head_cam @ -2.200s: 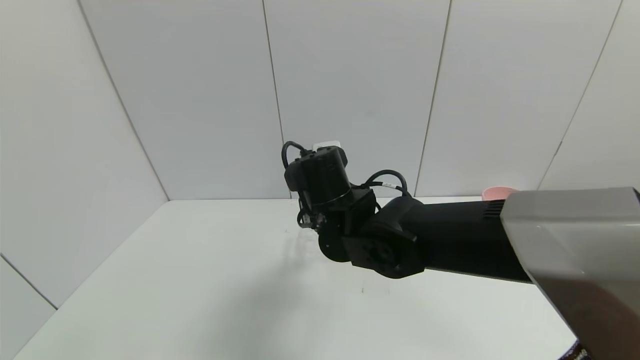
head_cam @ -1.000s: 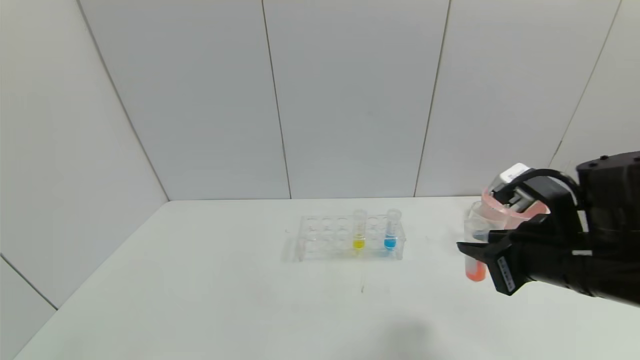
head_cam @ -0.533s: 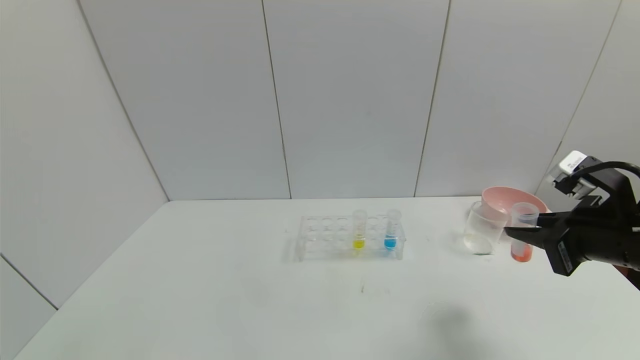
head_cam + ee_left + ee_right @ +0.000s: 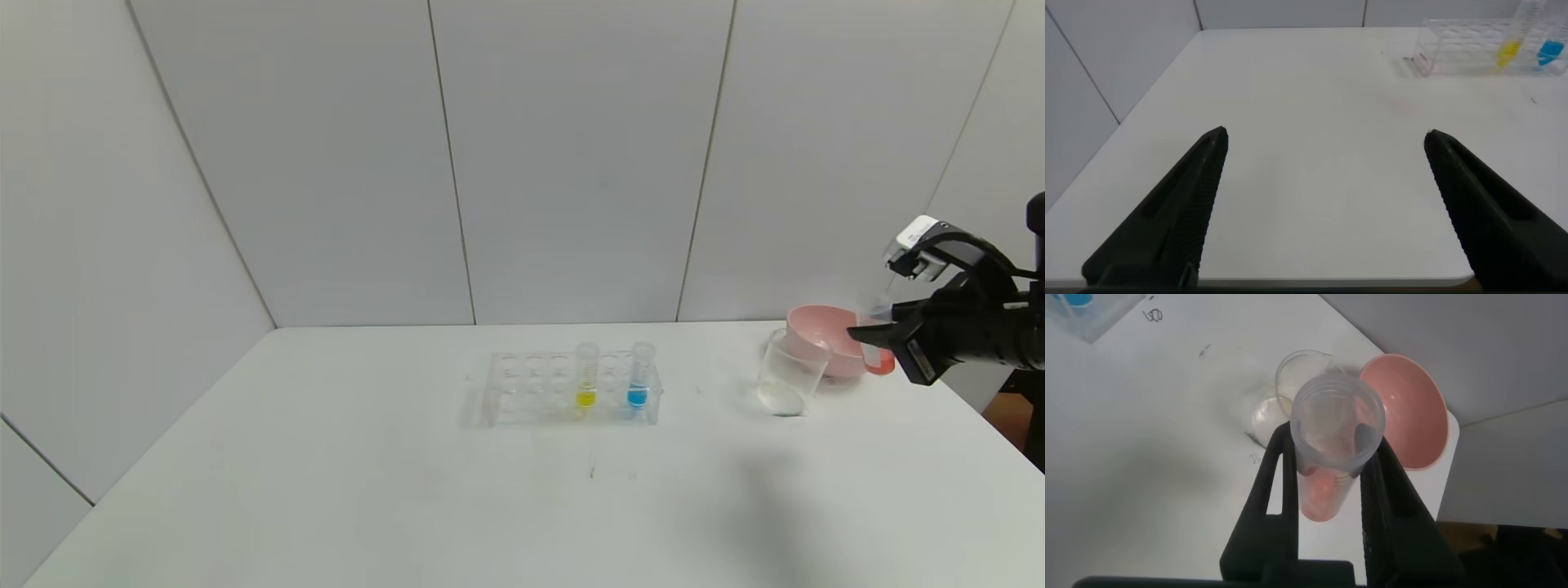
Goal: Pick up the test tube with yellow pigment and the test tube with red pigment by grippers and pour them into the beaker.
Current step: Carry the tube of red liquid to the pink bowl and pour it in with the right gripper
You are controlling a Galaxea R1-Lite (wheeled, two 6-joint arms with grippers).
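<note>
Red tube (image 4: 1327,469) clamped upright in right gripper (image 4: 878,343), held off the table by the pink bowl (image 4: 816,322) just past the beaker (image 4: 788,380), probably staging to tip; yellow tube (image 4: 586,376) in rack (image 4: 531,388), left gripper (image 4: 1323,175) splayed wide, idle

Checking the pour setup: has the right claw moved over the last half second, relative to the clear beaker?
Yes. The right claw, shut on the clear test tube with red pigment, has gone up and back, from beside the clear beaker to the pink bowl.
</note>
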